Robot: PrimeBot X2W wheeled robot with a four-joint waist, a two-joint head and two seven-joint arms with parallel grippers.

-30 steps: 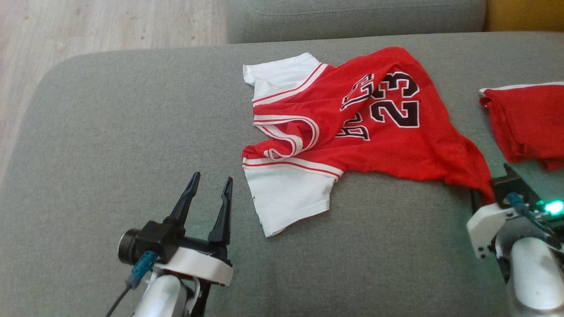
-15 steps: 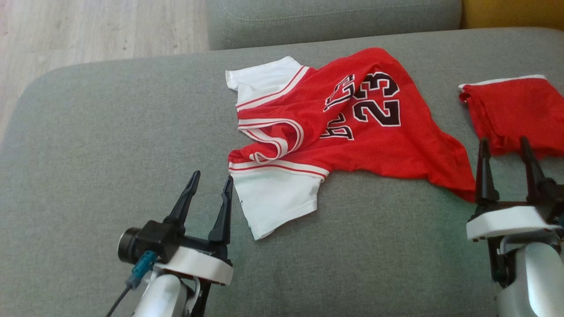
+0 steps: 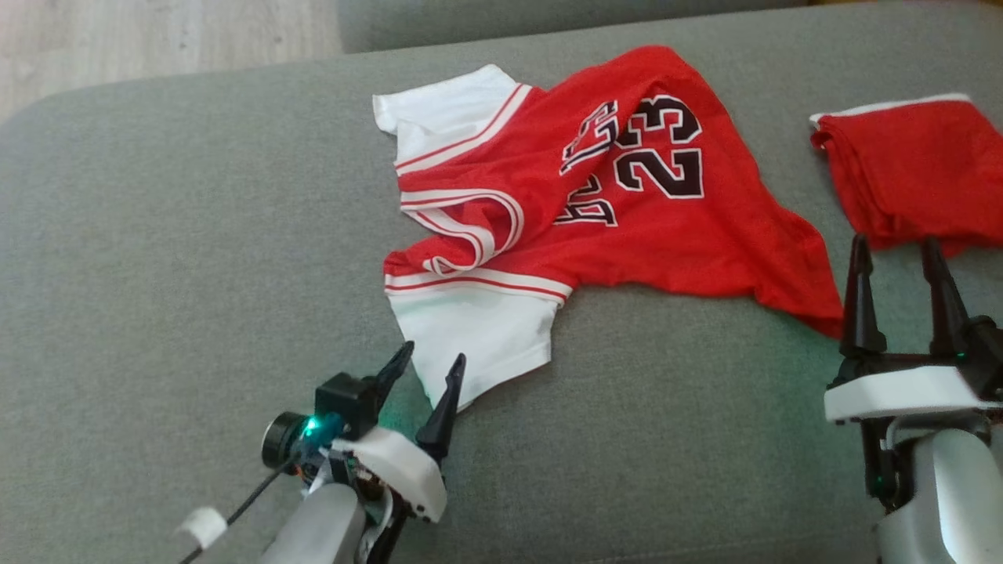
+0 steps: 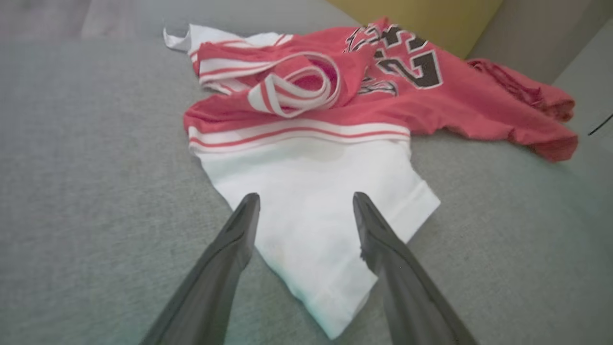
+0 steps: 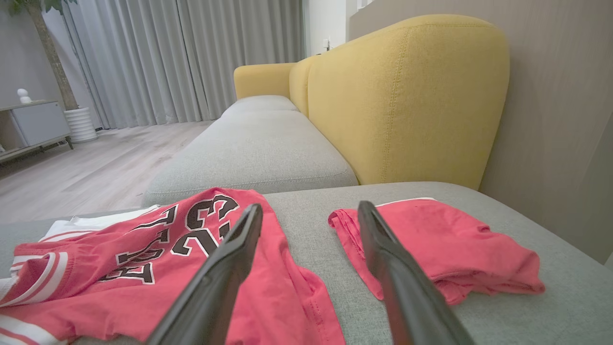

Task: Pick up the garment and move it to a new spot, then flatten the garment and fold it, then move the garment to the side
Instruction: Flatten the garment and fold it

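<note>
The garment (image 3: 595,211) is a red jersey with white sleeves and a black "23", lying rumpled on the grey sofa cushion (image 3: 196,258); it also shows as the garment (image 4: 311,143) and the garment (image 5: 158,258) in the wrist views. My left gripper (image 3: 432,362) is open, its fingers straddling the near white sleeve (image 4: 311,206) just above the cloth, holding nothing. Over the gap between the jersey's hem corner and a second red piece, my right gripper (image 3: 896,244) hangs open and empty.
A folded red cloth (image 3: 909,168) lies at the right of the cushion, also seen as the red cloth (image 5: 440,244). Behind stand a yellow backrest (image 5: 407,96) and another grey seat cushion (image 5: 254,148). Wooden floor (image 3: 157,35) lies beyond the cushion's far left edge.
My left gripper has moved right and down onto the near white sleeve. The right gripper left the hem corner, rose and turned fingers up. The camera has shifted.
</note>
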